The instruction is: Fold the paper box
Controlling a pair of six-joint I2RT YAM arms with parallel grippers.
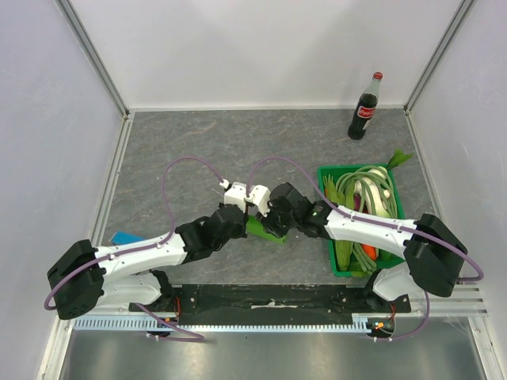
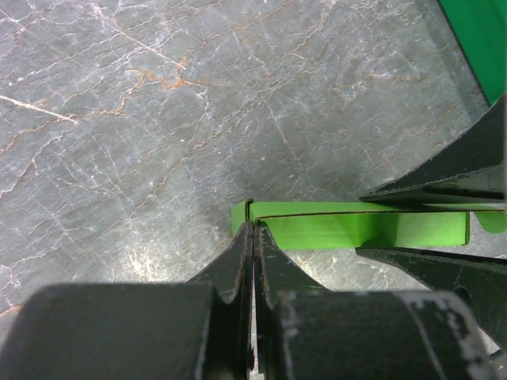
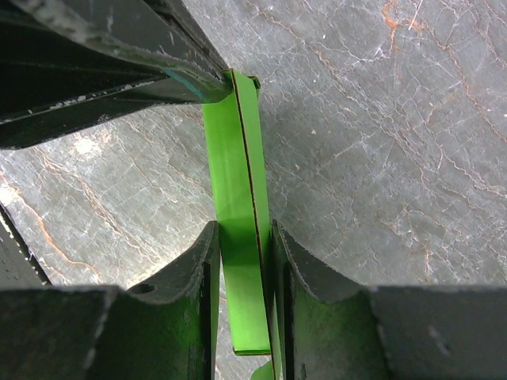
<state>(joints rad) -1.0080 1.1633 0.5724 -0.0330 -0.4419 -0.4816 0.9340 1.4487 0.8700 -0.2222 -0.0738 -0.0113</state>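
Both arms stretched inward, low over the worktop (image 1: 198, 150), wrists almost meeting. Left pincer (image 2: 253, 228) clenched on one end of the paper box (image 2: 356, 229); right pincer (image 3: 244, 231) grasped its other end, card between fingers.

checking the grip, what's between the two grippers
The paper box, pinched by the left gripper at one end and the right gripper at the other; both wrist views show it.

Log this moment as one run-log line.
left pincer: shut on paper box end | right pincer: shut on same box | box: at least partly formed
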